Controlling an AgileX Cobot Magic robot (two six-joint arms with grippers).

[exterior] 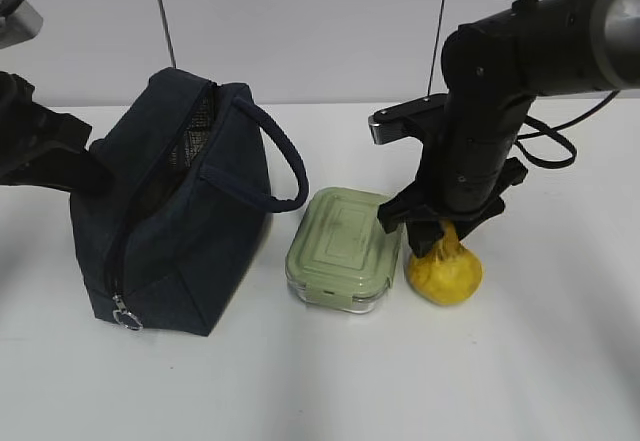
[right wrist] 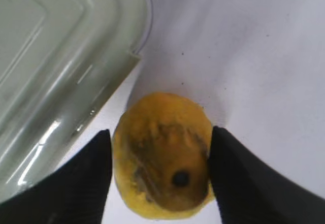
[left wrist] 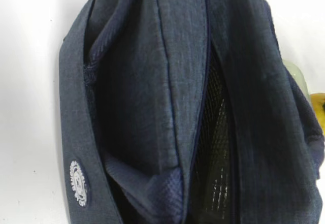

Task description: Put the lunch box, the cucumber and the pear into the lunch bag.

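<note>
The dark navy lunch bag [exterior: 180, 231] stands at the left with its top zipper open; it fills the left wrist view [left wrist: 152, 82], showing dark mesh inside. The lunch box [exterior: 340, 246] with its sage-green lid sits beside the bag, also in the right wrist view [right wrist: 51, 56]. The yellow pear [exterior: 445, 273] stands on the table just right of the box. My right gripper [exterior: 440, 233] comes down over it, black fingers pressed on both sides of the pear [right wrist: 162, 148]. My left gripper [exterior: 85, 171] is at the bag's back left end; its fingers are hidden. The cucumber is out of view.
The bag's looped handle [exterior: 285, 161] arches toward the lunch box. The zipper's ring pull [exterior: 125, 313] hangs at the bag's front corner. A white wall runs behind the white table [exterior: 320, 381]. Cables [exterior: 550, 151] trail behind the right arm.
</note>
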